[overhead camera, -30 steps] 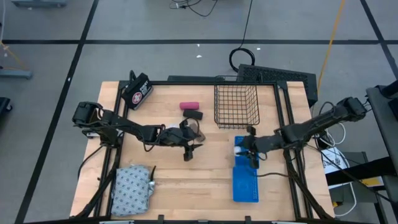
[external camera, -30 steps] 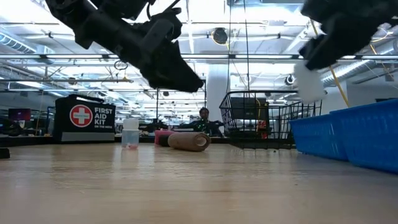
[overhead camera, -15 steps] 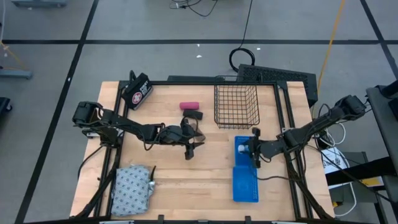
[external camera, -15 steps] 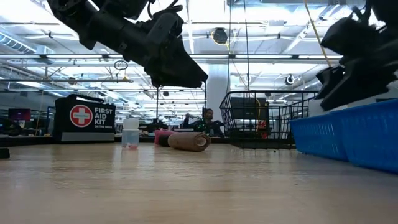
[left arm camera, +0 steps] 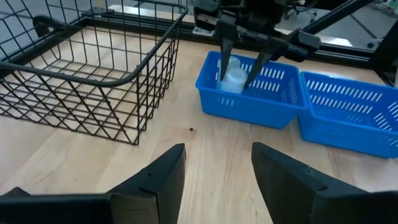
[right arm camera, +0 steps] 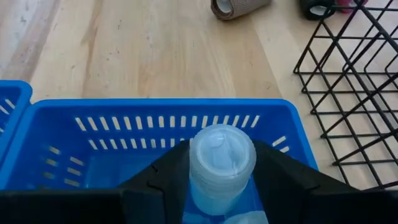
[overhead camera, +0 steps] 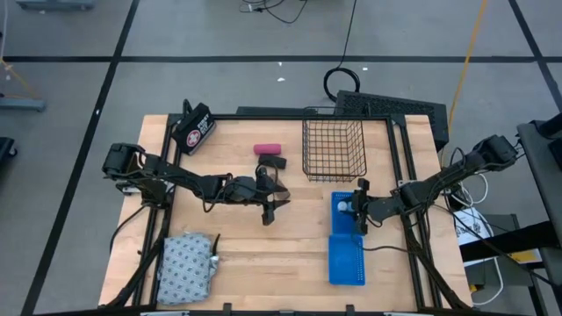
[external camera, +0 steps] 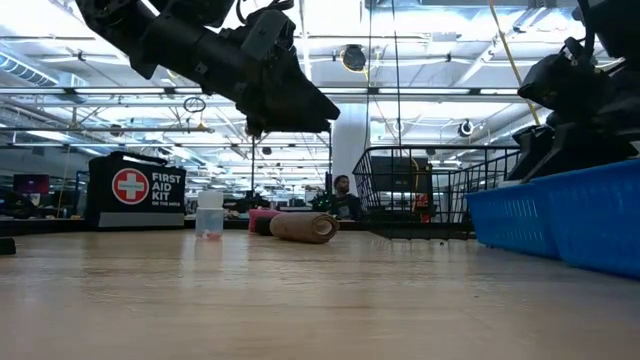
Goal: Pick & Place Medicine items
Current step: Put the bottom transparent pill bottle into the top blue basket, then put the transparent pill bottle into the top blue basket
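My right gripper (overhead camera: 356, 207) reaches down into the far blue tray (overhead camera: 336, 228) and is opening around a white round bottle (right arm camera: 222, 159). A second white bottle (right arm camera: 244, 218) sits in the tray beside it. My left gripper (left arm camera: 214, 167) is open and hovers above the table's middle (overhead camera: 276, 201), touching nothing. The brown piece (external camera: 303, 227) lies on its side on the table. A third white bottle (external camera: 209, 215) stands upright. The pink piece (overhead camera: 267, 148) and the black piece (overhead camera: 272, 161) lie farther back. The patterned pouch (overhead camera: 186, 263) lies flat at the near left. My right gripper is letting go of the white bottle, its upper sides (right arm camera: 249, 163) still between the two fingers (left arm camera: 223, 46), which come from above pointing down. The bottle stands upright inside the blue tray; whether its base rests on the tray floor is hidden by the tray wall.
A black wire basket (overhead camera: 334, 149) stands just beyond the blue trays (overhead camera: 347, 259). The black first aid case (overhead camera: 194, 127) stands at the far left corner. Bare wood lies between the pouch and the trays.
My right gripper has gone down, carrying the white bottle from above the tray's rim into the tray, and shifted slightly toward the table's right edge. It has begun to open around the bottle. The left gripper has barely moved.
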Controlling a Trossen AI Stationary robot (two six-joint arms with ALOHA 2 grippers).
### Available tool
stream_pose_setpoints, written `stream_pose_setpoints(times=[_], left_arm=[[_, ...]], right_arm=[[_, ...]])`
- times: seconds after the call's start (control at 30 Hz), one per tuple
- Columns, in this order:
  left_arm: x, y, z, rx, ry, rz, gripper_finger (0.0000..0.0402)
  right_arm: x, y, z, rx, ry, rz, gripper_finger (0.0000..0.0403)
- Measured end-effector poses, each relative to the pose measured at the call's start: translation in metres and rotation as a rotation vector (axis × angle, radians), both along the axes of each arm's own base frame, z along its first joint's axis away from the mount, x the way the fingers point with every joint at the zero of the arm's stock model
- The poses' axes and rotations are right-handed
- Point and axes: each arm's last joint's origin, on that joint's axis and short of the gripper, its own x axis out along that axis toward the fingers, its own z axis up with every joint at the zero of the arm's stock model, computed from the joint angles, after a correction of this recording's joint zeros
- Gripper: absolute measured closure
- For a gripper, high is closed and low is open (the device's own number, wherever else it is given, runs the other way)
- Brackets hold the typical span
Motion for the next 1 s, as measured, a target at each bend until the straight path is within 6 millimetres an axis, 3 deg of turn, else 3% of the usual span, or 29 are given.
stream_pose_setpoints(times=[0.47,0.73,0.83,1.0], left_arm=[[0.000,0.002,0.000,0.027,0.001,0.014,0.0211],[-0.026,0.011,0.048,0.051,-0.059,0.052,0.0211],[-0.040,0.015,0.039,0.049,-0.055,0.122,0.0211],[-0.071,0.019,-0.003,-0.027,-0.126,0.232,0.0210]], right_arm=[[0.005,0.002,0.006,0.021,-0.093,0.017,0.0228],[0.004,0.002,0.037,0.004,-0.255,0.069,0.0229],[0.001,0.001,0.051,0.003,-0.344,0.083,0.0226],[-0.003,-0.001,0.068,-0.064,-0.469,0.125,0.0227]])
